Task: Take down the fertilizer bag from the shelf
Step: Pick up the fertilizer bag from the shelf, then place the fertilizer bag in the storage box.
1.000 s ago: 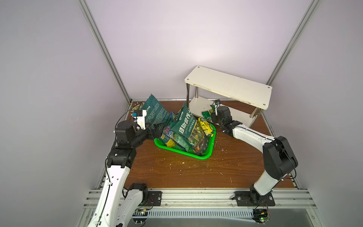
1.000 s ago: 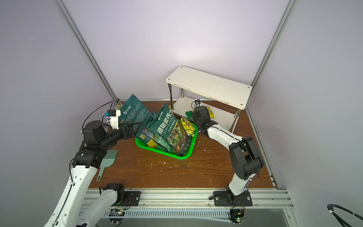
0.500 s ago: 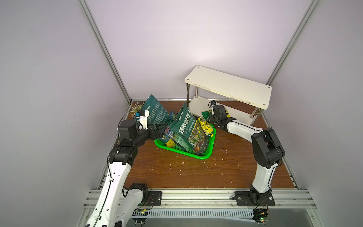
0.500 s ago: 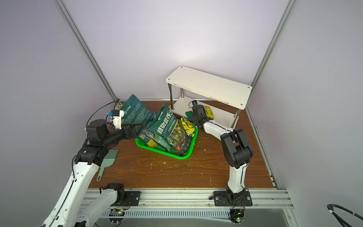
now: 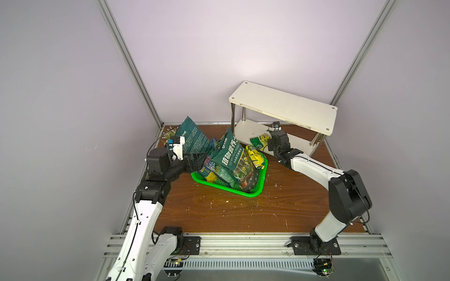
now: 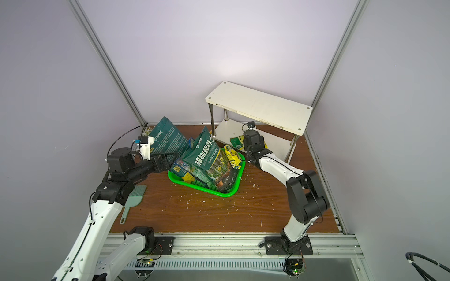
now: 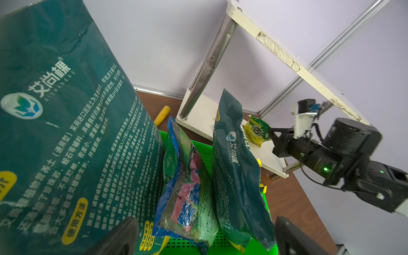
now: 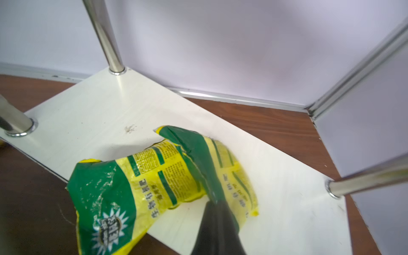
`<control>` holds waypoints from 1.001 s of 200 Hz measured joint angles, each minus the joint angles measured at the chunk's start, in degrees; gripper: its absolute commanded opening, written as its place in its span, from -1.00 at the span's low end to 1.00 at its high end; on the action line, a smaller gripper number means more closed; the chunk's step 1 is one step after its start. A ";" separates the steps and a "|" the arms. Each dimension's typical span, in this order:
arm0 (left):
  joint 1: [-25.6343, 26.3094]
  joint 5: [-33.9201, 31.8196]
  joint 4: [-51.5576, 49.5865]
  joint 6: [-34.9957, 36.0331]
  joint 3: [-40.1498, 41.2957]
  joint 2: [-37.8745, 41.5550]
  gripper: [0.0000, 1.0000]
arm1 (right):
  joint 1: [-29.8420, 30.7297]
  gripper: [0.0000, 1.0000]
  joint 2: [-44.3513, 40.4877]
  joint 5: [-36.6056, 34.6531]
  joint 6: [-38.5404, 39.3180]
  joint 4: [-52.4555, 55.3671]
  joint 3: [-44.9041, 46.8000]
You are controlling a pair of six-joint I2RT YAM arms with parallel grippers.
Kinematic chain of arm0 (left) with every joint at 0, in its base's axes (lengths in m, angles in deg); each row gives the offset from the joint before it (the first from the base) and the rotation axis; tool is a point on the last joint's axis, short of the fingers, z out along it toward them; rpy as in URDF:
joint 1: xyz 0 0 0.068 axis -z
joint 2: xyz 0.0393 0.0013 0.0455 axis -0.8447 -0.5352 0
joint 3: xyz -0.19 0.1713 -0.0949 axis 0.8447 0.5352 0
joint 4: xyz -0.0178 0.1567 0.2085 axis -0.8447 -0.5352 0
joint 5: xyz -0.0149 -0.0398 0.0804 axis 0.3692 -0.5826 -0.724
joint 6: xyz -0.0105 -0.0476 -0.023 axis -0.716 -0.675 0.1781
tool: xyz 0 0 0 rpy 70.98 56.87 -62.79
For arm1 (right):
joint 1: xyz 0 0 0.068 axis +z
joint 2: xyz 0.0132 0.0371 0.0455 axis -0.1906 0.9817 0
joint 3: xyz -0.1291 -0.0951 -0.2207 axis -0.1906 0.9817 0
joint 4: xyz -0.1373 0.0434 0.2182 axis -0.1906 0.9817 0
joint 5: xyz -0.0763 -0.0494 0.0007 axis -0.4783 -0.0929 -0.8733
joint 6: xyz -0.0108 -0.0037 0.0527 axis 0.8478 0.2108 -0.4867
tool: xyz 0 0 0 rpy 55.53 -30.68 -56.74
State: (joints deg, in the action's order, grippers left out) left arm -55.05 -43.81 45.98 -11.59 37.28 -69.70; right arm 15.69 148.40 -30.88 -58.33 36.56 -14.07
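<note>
The fertilizer bag [image 8: 154, 176], yellow and green and crumpled, lies on the lower board of the shelf [image 8: 88, 110], with one end hanging over the board's front edge. In both top views the bag [image 5: 258, 143] [image 6: 235, 142] sits under the shelf's cream top board [image 5: 282, 107] [image 6: 258, 107]. My right gripper [image 8: 215, 203] [image 5: 269, 144] is shut on a second yellow and green bag. My left gripper [image 5: 198, 159] [image 7: 205, 220] is open at the left rim of the green basket [image 5: 255, 192], with nothing between its fingers.
The basket [image 6: 226, 193] holds several upright bags: a tall dark-green one [image 5: 194, 136], another with white characters [image 5: 231, 155] and a yellow one [image 5: 254, 157]. A pale green brush [image 6: 132, 199] lies beside the left arm. Crumbs dot the wooden table [image 5: 219, 214]. Walls stand close behind.
The right gripper's jaws have closed onto the second fertilizer bag, and the right elbow has shifted. The left arm has edged slightly toward the basket, still open.
</note>
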 measured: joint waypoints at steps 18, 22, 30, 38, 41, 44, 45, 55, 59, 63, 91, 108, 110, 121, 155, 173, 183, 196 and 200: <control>0.00 0.00 0.00 0.00 0.00 0.00 0.99 | 0.74 -1.00 -6.47 -2.21 -2.93 0.98 3.28; 0.00 0.02 0.00 0.02 0.00 0.00 0.99 | 1.05 -1.00 -7.69 -2.54 -3.56 1.27 3.89; 0.00 0.00 0.00 0.02 0.00 0.00 0.99 | 1.92 -1.00 -10.67 -3.04 -4.90 1.92 5.27; 0.00 0.00 0.00 0.02 0.00 0.00 0.99 | 2.95 -1.00 -13.97 -3.74 -6.32 2.54 6.75; 0.00 0.00 0.00 0.02 0.00 0.00 0.99 | 3.41 -1.00 -15.37 -3.82 -6.82 2.69 7.37; -0.02 0.00 0.00 0.02 0.00 0.00 0.99 | 3.89 -1.00 -16.94 -3.91 -7.45 2.99 8.00; -0.02 0.00 0.00 0.02 0.00 0.00 0.99 | 4.02 -1.00 -17.35 -3.91 -7.56 3.06 8.13; -0.02 0.00 0.00 0.02 0.00 0.00 0.99 | 5.75 -1.00 -21.94 -4.31 -9.05 4.09 9.66; -0.02 0.02 0.00 0.02 0.00 0.00 0.99 | 6.51 -1.00 -23.78 -4.59 -9.60 4.55 10.08; -0.02 0.02 0.00 0.02 0.00 0.00 0.99 | 7.30 -1.00 -25.35 -5.09 -10.05 4.94 10.43; -0.07 0.00 0.00 0.04 0.00 0.00 0.99 | 16.92 -1.00 -34.71 -8.63 -12.35 6.80 11.04; -0.13 -0.02 0.00 0.04 0.00 0.00 0.99 | 22.73 -1.00 -37.07 -9.62 -13.88 8.28 10.95; -0.13 -0.02 0.00 0.07 0.00 0.00 0.99 | 23.34 -1.00 -37.22 -9.75 -14.10 8.52 10.95; -0.17 -0.15 0.00 0.07 0.00 0.00 0.99 | 25.97 -1.00 -37.46 -9.97 -15.10 9.66 10.99; -0.44 -0.39 0.00 0.07 0.00 0.00 0.99 | 30.69 -1.00 -37.79 -9.53 -18.73 12.17 13.66; -0.46 -0.39 0.00 0.07 0.00 0.00 0.99 | 31.93 -1.00 -37.81 -8.44 -20.59 12.35 15.67; -0.46 -0.39 0.00 0.09 0.00 0.00 0.99 | 32.48 -1.00 -37.51 -7.80 -21.62 12.52 16.33; -0.48 -0.42 0.00 0.09 0.00 0.00 0.99 | 32.68 -1.00 -36.41 -7.23 -22.60 12.50 16.50; -0.48 -0.39 0.00 0.09 0.00 0.00 0.99 | 32.65 -1.00 -36.00 -7.13 -22.86 12.41 16.50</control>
State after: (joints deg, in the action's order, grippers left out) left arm -55.53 -44.20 45.98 -11.51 37.28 -69.70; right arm 48.34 112.41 -38.00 -81.20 48.98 2.43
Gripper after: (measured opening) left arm 0.995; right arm 0.039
